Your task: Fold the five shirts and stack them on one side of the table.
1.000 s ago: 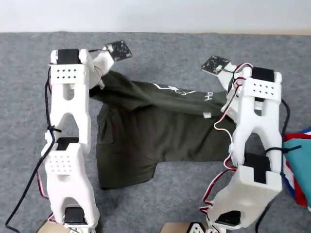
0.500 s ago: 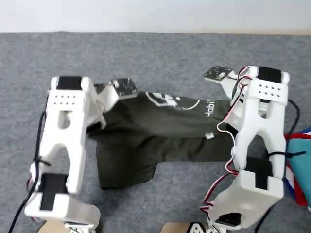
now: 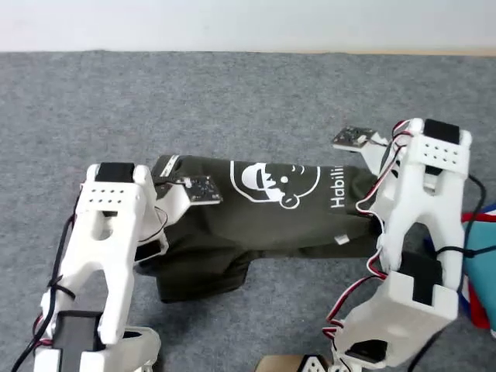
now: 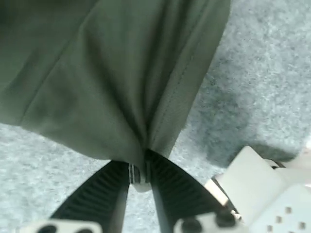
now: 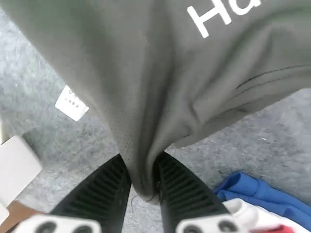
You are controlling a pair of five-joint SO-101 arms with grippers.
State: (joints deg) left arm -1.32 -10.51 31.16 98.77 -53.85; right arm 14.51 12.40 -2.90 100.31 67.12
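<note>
A dark olive shirt (image 3: pixel 263 209) with a white cartoon print and white lettering lies across the grey table, its far edge folded toward the near side. My left gripper (image 4: pixel 139 175) is shut on a pinch of the shirt's (image 4: pixel 112 77) cloth at its left side; in the high view that arm (image 3: pixel 108 232) stands over the shirt's left end. My right gripper (image 5: pixel 144 180) is shut on a bunched fold of the shirt (image 5: pixel 155 82) beside the lettering, at the shirt's right end under the right arm (image 3: pixel 422 201).
More garments in blue, teal, red and white (image 3: pixel 477 256) are piled at the table's right edge, also seen as blue and white cloth (image 5: pixel 252 199). A white label (image 5: pixel 71 103) hangs from the shirt. Grey carpet-like table (image 3: pixel 232 101) stretches open behind the shirt.
Both grippers have pulled the shirt's far edge toward the near side. The fold has turned over, and the white print and lettering now face up.
</note>
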